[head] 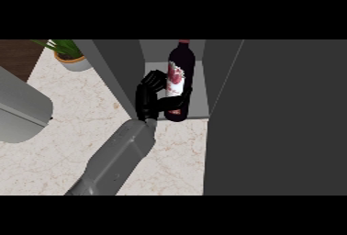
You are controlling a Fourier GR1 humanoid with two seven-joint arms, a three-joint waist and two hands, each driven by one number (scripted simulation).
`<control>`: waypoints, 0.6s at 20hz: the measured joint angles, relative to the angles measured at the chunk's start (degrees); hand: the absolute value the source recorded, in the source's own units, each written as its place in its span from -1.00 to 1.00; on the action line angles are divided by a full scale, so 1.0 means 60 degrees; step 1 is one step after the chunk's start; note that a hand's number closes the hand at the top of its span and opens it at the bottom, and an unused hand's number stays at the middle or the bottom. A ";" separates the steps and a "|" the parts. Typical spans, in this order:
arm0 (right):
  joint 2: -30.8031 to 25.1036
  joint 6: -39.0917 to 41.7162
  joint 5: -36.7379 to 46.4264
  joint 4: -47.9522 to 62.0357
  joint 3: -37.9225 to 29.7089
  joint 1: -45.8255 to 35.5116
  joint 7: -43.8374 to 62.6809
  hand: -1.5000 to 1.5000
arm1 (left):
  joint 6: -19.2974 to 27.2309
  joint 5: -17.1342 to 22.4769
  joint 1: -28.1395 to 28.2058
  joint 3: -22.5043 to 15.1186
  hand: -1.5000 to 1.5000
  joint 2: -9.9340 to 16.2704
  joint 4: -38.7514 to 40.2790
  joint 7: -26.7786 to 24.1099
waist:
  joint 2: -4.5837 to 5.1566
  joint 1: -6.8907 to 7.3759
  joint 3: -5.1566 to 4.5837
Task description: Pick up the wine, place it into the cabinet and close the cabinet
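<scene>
The wine bottle is dark glass with a white and red label. It is held at the open cabinet's mouth, neck pointing away from me and base at the front edge of the pale shelf. My left hand is at the bottle's left side, fingers curled against the label and thumb wrapped round the lower body. Its grey forearm comes up from the lower left. My right hand does not show.
The cabinet's left door stands open just left of my hand. The right door is a large dark panel filling the right side. A potted plant and a grey rounded object sit on the marble counter.
</scene>
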 measured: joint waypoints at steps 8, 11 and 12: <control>0.0060 0.0242 -0.0042 0.0096 -0.0196 0.0016 -0.0188 -1.00 | -0.0255 0.0129 -0.1633 0.0802 1.00 0.0005 0.1657 0.0117 | 0.0037 -0.0013 0.0001; 0.0128 0.0341 -0.0048 0.0089 -0.0065 0.0267 -0.0351 -1.00 | -0.0216 -0.0002 -0.2000 0.0939 1.00 0.0056 0.2205 0.0136 | 0.0046 -0.0006 -0.0002; 0.0103 0.0387 -0.0054 0.0084 -0.0060 0.0325 -0.0348 -1.00 | -0.0171 -0.0096 -0.2072 0.0940 1.00 0.0093 0.2356 0.0122 | 0.0039 0.0011 -0.0002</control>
